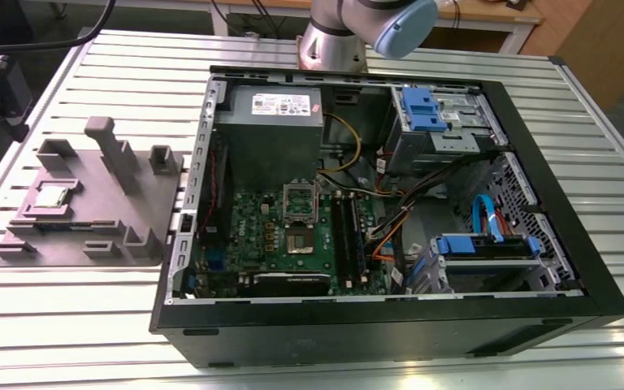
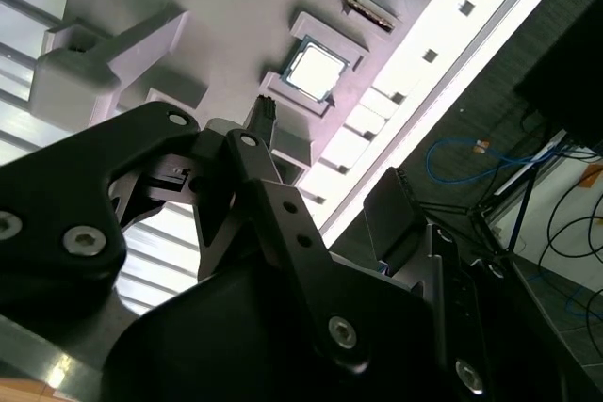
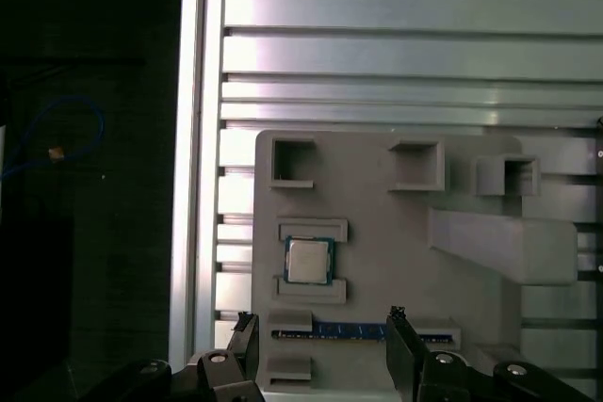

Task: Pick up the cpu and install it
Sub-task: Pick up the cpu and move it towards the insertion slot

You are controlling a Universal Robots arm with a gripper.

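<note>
The cpu [image 3: 308, 261] is a small square chip with a shiny silver top. It lies flat in a shallow pocket of the grey holder block [image 3: 396, 251], and it shows again in the second wrist view [image 2: 311, 70] and in the exterior view [image 1: 54, 195]. My gripper [image 3: 320, 327] hovers above the holder, open, with nothing between its black fingers [image 3: 247, 331]. The cpu sits a short way beyond the fingertips, roughly in line with the gap. In the second wrist view one fingertip [image 2: 265, 110] points at the holder just beside the chip.
An open computer case [image 1: 572, 268] lies on the slatted metal table [image 1: 74, 341], with the green motherboard [image 1: 257, 227] and its open socket [image 1: 298, 237] inside. A grey power supply [image 1: 274, 130], drive cages and cables fill the case. The holder has raised posts [image 1: 111, 150] and holds a blue-edged memory stick [image 3: 349, 331].
</note>
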